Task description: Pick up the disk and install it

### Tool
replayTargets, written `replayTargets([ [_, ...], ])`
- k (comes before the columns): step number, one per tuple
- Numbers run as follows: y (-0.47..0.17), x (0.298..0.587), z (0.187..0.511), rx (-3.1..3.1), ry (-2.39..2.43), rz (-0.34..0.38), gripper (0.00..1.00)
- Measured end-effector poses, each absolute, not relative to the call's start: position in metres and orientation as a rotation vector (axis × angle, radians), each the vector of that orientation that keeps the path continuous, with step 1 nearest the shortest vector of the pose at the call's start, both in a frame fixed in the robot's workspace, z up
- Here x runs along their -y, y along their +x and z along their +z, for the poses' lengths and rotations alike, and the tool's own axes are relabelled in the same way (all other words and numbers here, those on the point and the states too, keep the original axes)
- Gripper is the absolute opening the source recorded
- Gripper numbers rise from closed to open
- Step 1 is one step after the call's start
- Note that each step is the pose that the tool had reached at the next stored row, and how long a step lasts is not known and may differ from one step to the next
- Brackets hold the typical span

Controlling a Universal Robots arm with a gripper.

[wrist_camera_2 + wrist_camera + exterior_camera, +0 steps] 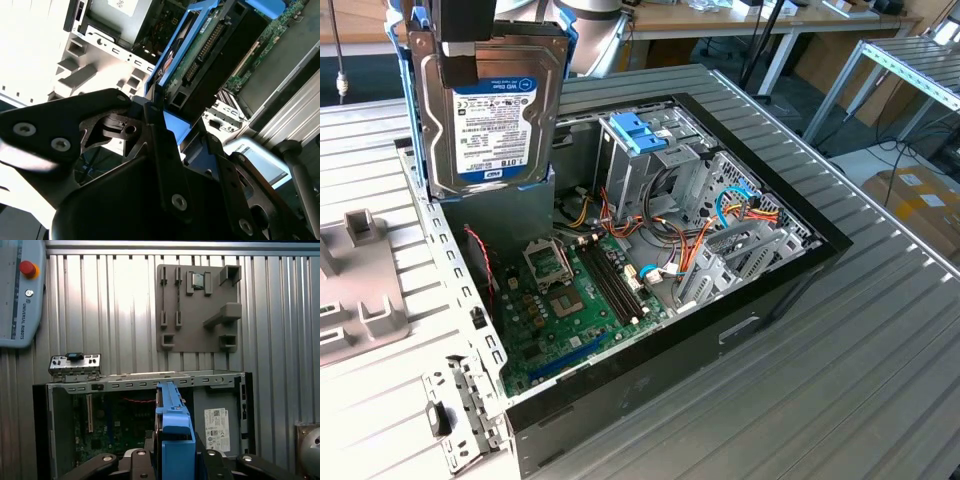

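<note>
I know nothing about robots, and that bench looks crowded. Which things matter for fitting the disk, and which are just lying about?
In the job: the disk, held in the gripper; the open computer case under it.
Lying about: grey holder plate; pendant with a red button; cardboard box.

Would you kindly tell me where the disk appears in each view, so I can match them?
Exterior view: the disk hangs upright at that view's upper left, label facing out, above the computer case.
Second wrist view: the disk shows its green circuit-board side, blue-framed, against the case.
First wrist view: the disk is edge-on, blue tab foremost, before the case.
Shared landmark: the open computer case.
</note>
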State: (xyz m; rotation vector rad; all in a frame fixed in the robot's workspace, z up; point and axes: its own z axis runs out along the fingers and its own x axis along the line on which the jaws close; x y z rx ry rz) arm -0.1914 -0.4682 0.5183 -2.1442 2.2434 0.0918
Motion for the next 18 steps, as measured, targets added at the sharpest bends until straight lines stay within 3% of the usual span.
replayTargets([
  [18,-0.181,0.473,0.515,-2.243,-2.144,0.092,0.37],
])
